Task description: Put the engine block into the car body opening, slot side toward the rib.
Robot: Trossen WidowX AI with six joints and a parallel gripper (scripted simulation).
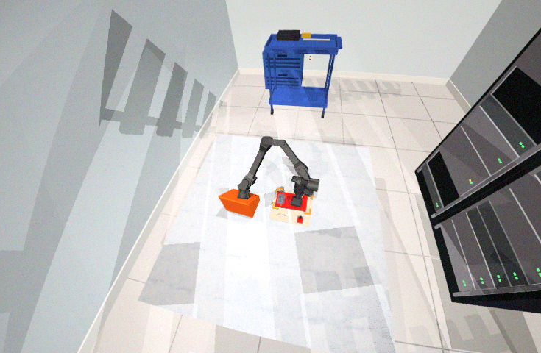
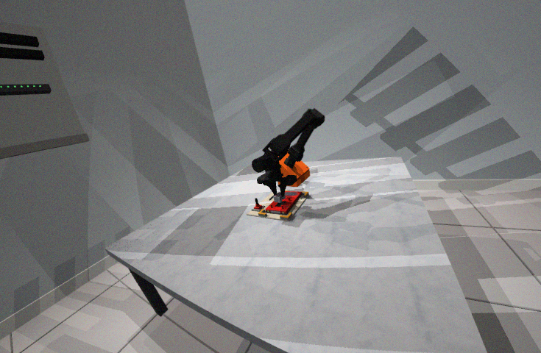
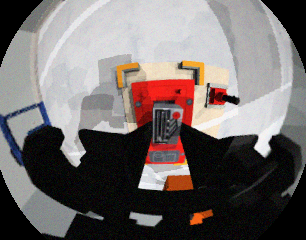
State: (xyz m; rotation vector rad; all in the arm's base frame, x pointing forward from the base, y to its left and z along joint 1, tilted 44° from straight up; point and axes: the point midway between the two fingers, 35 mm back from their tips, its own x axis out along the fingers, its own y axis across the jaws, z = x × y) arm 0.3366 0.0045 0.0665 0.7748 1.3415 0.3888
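Observation:
The grey engine block (image 2: 278,198) (image 3: 166,123) is upright between the fingertips of my gripper (image 2: 280,196) (image 3: 165,124), which is shut on it. Its top with dark slots and a red dot shows in the wrist view. The red car body (image 1: 284,206) (image 2: 294,196) (image 3: 163,89) lies flat under it. The block stands at or just over the body; the opening and the rib are hidden beneath it and the fingers, and I cannot tell how deep the block sits.
The cream base board (image 1: 288,216) (image 3: 158,71) carries yellow corner brackets (image 3: 127,68) (image 3: 199,66) around the body. A red holder with a black peg (image 1: 299,219) (image 2: 257,205) (image 3: 220,97) stands beside it. An orange block (image 1: 239,204) (image 2: 299,174) is at the arm's base.

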